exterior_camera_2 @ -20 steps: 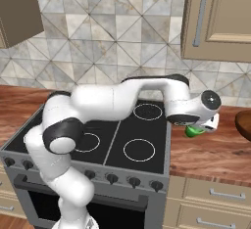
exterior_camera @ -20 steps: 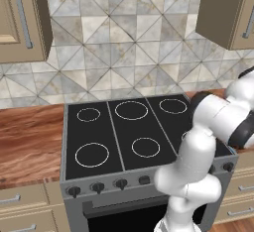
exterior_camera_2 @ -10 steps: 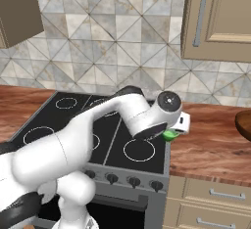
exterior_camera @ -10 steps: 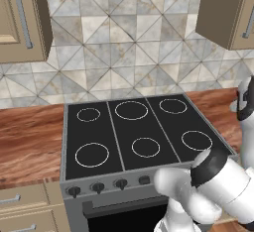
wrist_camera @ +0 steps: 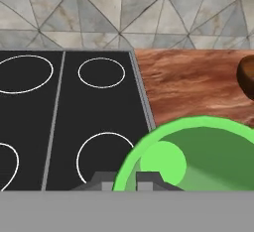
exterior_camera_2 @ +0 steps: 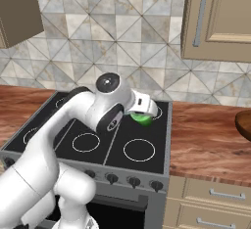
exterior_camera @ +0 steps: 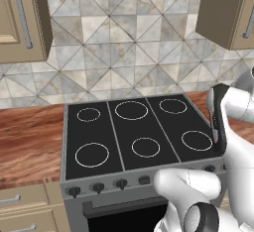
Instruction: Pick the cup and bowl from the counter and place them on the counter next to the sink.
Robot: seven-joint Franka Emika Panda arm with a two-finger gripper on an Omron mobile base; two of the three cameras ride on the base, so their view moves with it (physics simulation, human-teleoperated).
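The cup [wrist_camera: 191,159] is held at the tool [wrist_camera: 123,180], above the stovetop [exterior_camera_2: 98,137] near its right edge. The counter [exterior_camera_2: 206,137] is found to the right of the tool, with the bowl [wrist_camera: 246,75] set on it farther right and beyond. A tiled wall [exterior_camera_2: 122,42] stands behind, and cabinets [exterior_camera_2: 218,17] are hung above to the right.

The reddish-brown, glossy wood-grain counter [exterior_camera_2: 206,140] runs along the tiled wall over beige cabinets, with one stretch on each side of the black stovetop with white rings [exterior_camera: 134,132], which is set into it. On the right-hand stretch, a round, dark brown wood-look bowl [wrist_camera: 246,75] rests directly on the counter surface, well apart from the stovetop's right edge. The left-hand stretch [exterior_camera: 30,142] shows bare wood grain.
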